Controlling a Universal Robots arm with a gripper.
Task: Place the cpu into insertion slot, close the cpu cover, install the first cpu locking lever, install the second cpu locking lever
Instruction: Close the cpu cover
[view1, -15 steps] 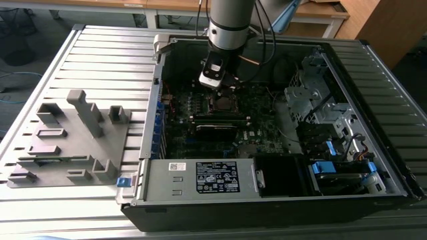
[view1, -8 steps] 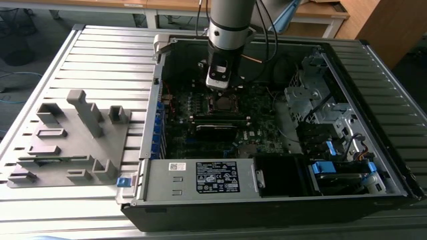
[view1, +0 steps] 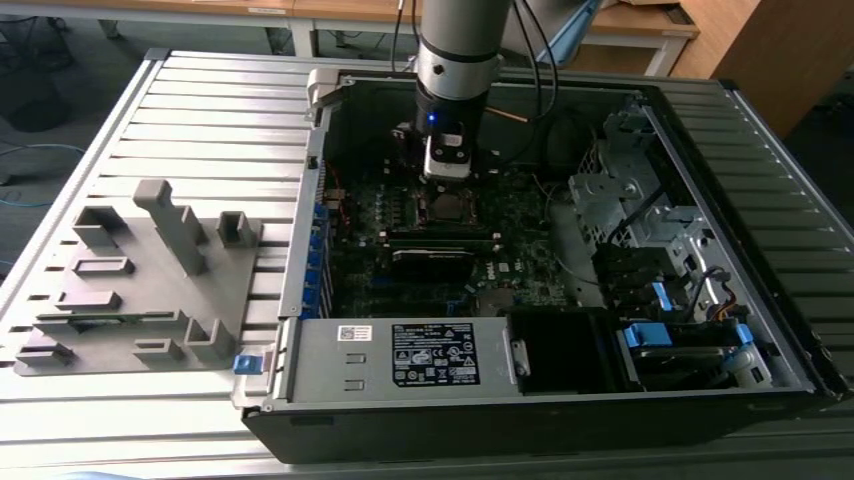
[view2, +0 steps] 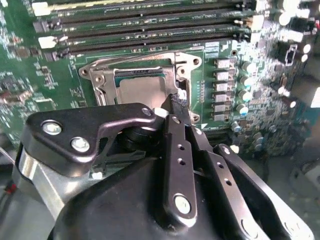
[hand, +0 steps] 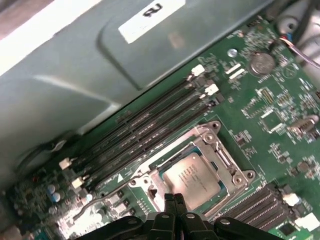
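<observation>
One cpu (hand: 192, 176), one cpu cover (hand: 226, 159)

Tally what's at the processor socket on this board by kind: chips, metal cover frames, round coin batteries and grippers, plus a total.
Small flat square silver-beige cpu: 1
Thin silvery square metal cpu cover: 1
Round silver coin battery: 1
Black gripper: 1
Total: 4
</observation>
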